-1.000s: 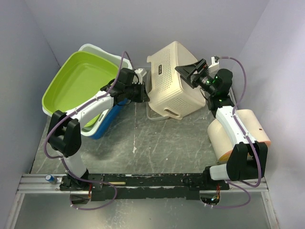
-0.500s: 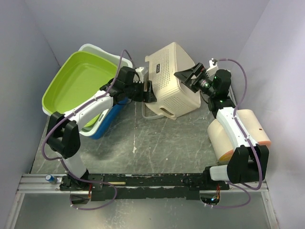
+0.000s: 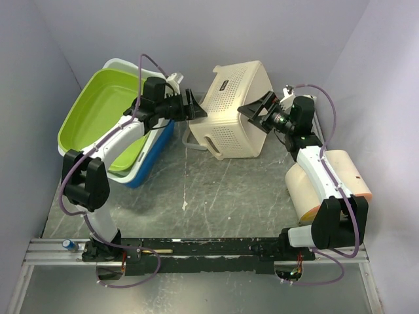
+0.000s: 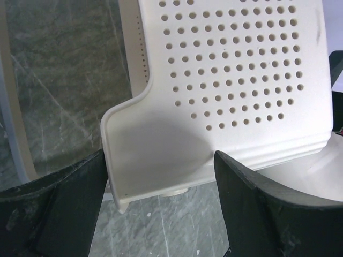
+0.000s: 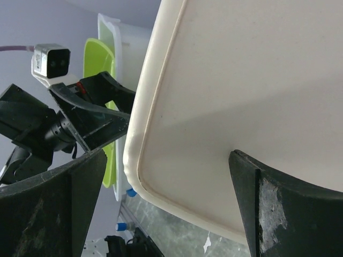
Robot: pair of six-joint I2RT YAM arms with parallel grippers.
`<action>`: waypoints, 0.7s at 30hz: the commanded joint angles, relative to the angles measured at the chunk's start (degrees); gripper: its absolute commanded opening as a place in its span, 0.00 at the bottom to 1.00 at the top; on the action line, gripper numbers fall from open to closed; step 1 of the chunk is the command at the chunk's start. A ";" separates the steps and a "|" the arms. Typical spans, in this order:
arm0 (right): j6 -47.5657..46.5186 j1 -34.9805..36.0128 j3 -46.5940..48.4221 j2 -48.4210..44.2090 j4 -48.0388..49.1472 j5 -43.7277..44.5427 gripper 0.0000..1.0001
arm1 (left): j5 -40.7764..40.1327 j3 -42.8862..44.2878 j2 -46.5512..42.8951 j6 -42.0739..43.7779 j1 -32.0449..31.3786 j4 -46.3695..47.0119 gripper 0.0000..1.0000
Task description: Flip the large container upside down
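Cream perforated container (image 3: 232,108), tipped on its side at 12 o'clock on the table (image 3: 216,190), mid-flip, with neither claw on it.

The left arm reaches past the green tub (image 3: 98,114). Its left gripper (image 3: 194,108) is spread wide and empty at the container's 9 o'clock, just beside a rim corner. The container leans with its smooth base facing 3 o'clock. There the right gripper (image 3: 254,115), on an outstretched forearm, gapes fully and holds nothing, close to that base. The turn looks about half done. Next, I judge, a claw must take the rim or push the base over until the opening faces down.
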 commanded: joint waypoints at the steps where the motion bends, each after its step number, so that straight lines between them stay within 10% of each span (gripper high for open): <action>1: -0.74 0.64 -1.55 0.68 -4.62 -2.53 1.00 | 9.54 -0.30 1.21 -2.71 -0.41 5.38 0.86; 15: -2.22 -4.77 -0.27 -0.08 -7.03 -3.94 1.00 | 24.85 -13.65 -2.38 -22.61 -5.04 36.23 0.55; 19: -2.15 -5.21 -0.83 0.44 -6.48 -3.97 0.99 | 26.02 -12.72 -0.19 -27.91 -6.81 43.27 0.11; 21: -2.74 -5.36 -0.61 0.13 -7.31 -2.61 0.99 | 25.49 -11.80 0.94 -28.59 -7.45 43.89 0.07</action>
